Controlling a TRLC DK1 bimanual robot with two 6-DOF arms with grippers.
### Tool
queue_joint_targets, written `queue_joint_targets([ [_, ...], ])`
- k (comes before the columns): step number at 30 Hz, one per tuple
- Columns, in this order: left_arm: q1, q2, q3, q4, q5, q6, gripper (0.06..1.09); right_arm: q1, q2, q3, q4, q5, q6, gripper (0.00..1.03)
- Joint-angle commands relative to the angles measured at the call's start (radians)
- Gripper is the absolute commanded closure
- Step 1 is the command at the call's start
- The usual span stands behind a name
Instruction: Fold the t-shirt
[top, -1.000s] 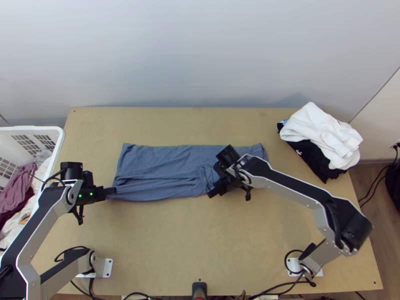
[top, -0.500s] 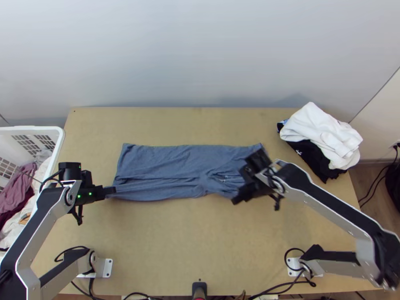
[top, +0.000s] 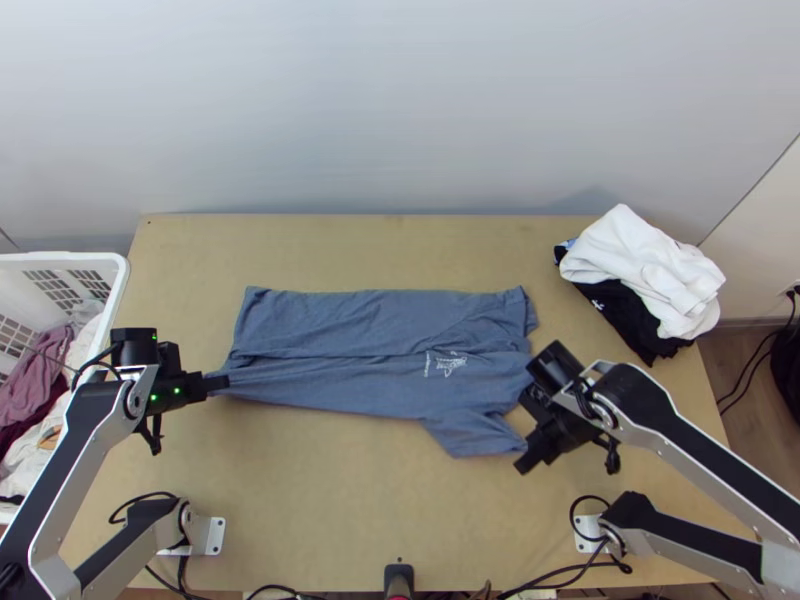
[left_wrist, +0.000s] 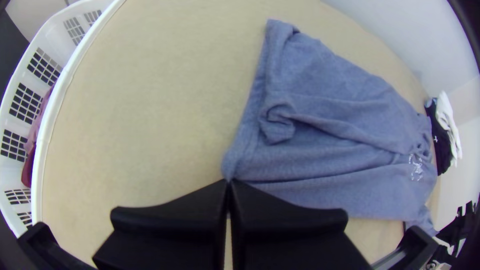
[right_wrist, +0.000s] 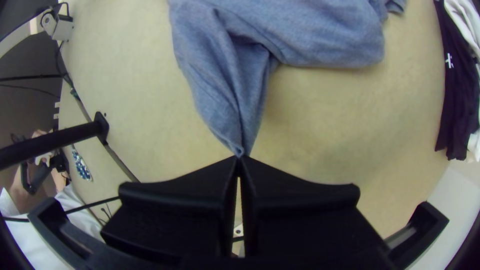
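Note:
The blue t-shirt (top: 370, 330) lies as a long folded strip across the table, with a white print on its right part and a sleeve sticking out toward the near edge. At the strip's left near corner, my left gripper (top: 222, 382) is shut on the cloth. My right gripper (top: 525, 458) is at the sleeve's end. In the left wrist view, my left gripper (left_wrist: 228, 182) pinches a corner of the t-shirt (left_wrist: 330, 150). The right wrist view has my right gripper (right_wrist: 240, 157) shut on the sleeve tip of the t-shirt (right_wrist: 225, 80), which is drawn to a point.
A white basket (top: 117, 290) with clothes stands at the left edge. White cloth (top: 650, 270) lies on black cloth (top: 640, 325) at the right back of the table. A black post (top: 398, 578) stands at the near edge.
My right gripper has moved right and toward the near edge, drawing the t-shirt's sleeve out and uncovering the print. The left gripper has shifted very slightly up.

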Motion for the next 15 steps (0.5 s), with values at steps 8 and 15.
queue_joint_targets([
  [8, -0.006, -0.074, 0.067, -0.136, 0.083, 0.002, 1.05, -0.177, 0.021, 0.056, 0.069, -0.002, -0.011, 1.0],
  [15, -0.02, -0.006, 0.142, -0.15, 0.091, -0.007, 1.05, -0.344, 0.149, 0.173, 0.222, -0.002, -0.036, 1.0],
])
